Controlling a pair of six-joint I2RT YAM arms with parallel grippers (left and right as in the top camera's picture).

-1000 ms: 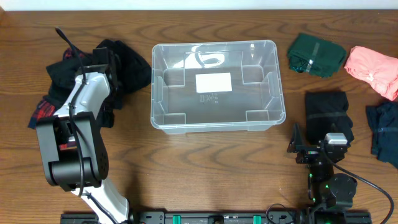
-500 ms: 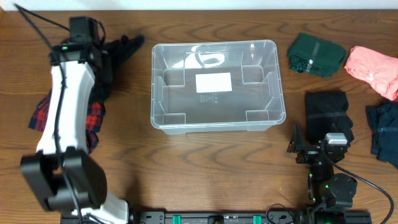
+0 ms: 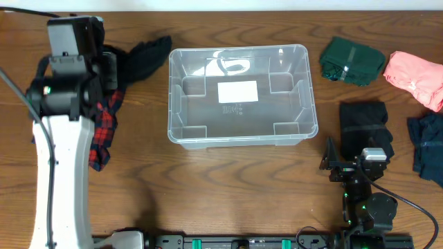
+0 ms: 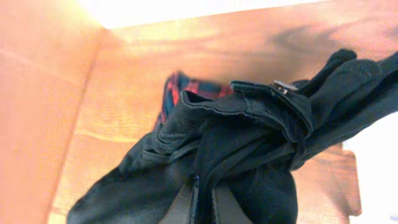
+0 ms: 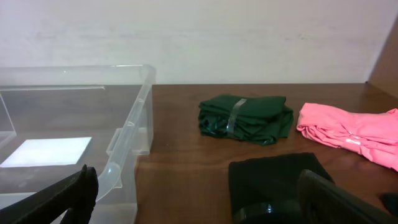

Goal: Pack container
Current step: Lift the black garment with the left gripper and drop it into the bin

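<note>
The clear container stands empty at the table's middle back, with a white label on its base; its right end also shows in the right wrist view. My left gripper is shut on a black garment and holds it in the air left of the container. In the overhead view the garment hangs from the raised left arm. My right gripper is open and empty, low near the front right, just in front of a folded black garment.
A red plaid garment lies on the table under the left arm and also shows in the left wrist view. A folded green garment, a pink one and a navy one lie to the right of the container.
My left arm has risen from the pile at the left, lifting the black garment off the plaid one. The right arm has not moved.
</note>
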